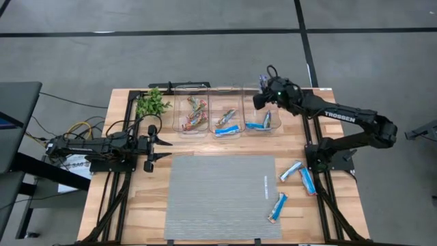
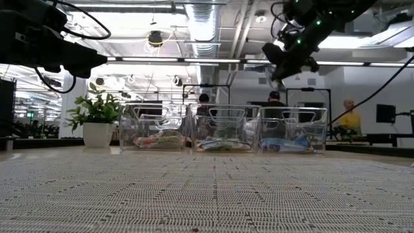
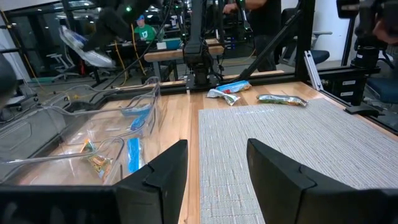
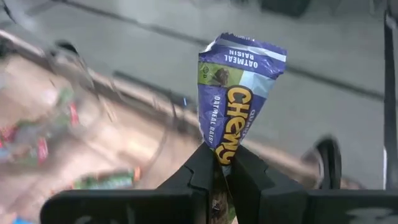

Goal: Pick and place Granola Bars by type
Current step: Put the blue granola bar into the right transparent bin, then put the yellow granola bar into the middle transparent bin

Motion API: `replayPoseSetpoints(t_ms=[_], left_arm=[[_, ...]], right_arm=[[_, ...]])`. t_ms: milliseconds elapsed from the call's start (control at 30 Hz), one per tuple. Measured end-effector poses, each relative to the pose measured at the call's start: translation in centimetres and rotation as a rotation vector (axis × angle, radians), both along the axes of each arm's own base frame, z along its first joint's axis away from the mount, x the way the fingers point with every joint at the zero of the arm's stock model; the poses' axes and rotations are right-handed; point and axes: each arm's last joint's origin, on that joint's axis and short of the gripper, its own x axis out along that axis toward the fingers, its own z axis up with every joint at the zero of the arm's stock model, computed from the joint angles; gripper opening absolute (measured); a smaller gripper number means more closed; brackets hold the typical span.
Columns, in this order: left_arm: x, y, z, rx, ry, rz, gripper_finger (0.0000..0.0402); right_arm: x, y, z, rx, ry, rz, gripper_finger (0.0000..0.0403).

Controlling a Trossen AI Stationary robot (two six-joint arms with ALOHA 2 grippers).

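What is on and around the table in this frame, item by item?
Clear bins: three, in a row at the table's far edge, each holding wrapped bars.
Loose bars: three, mostly blue-and-white, on the wood right of the mat.
Held bar: one, purple.
Mat: one, grey, centre.
Plant: one, green, left of the bins.
Left gripper: jaws open, left of the mat.
Right gripper: jaws shut on the held bar, above the right bin.

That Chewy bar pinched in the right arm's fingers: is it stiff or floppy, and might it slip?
The Chewy bar probably holds its shape: it sticks out straight past the right gripper's fingertips, though pinched only at one end. It seems light, since that small grip carries it. The glossy, crinkled wrapper could be slippery, so it might slide if jolted.
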Motion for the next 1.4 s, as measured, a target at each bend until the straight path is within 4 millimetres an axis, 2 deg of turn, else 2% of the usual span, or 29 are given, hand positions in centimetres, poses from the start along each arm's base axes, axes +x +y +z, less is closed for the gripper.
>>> replayPoseSetpoints(t_ms=[167, 367, 467, 600, 833, 1000, 1133, 1400], left_arm=[[0.0, 0.0, 0.0, 0.000, 0.000, 0.000, 0.0159], [0.0, 0.0, 0.0, 0.000, 0.000, -0.001, 0.0159], [0.0, 0.0, 0.0, 0.000, 0.000, -0.001, 0.0159], [0.0, 0.0, 0.0, 0.000, 0.000, 0.000, 0.0159], [0.0, 0.0, 0.0, 0.000, 0.000, 0.000, 0.0159], [0.0, 0.0, 0.0, 0.000, 0.000, -0.001, 0.0159], [0.0, 0.0, 0.0, 0.000, 0.000, -0.001, 0.0159], [0.0, 0.0, 0.0, 0.000, 0.000, -0.001, 0.0159]], right_arm=[[0.0, 0.4, -2.0, 0.165, 0.071, -0.018, 0.0029], [0.6, 0.9, -4.2, 0.363, 0.131, 0.072, 0.0031], [0.7, 1.0, -4.5, 0.389, 0.140, 0.090, 0.0041], [0.7, 1.1, -4.4, 0.364, 0.171, 0.124, 0.0080], [0.5, 1.2, -3.4, 0.324, 0.120, 0.132, 0.0175], [0.6, 1.8, -1.5, 0.251, 0.005, 0.171, 0.0220], [0.7, 2.7, 0.6, 0.168, -0.132, 0.226, 0.0236], [1.2, 5.6, 4.7, 0.031, -0.417, 0.416, 0.0235]])
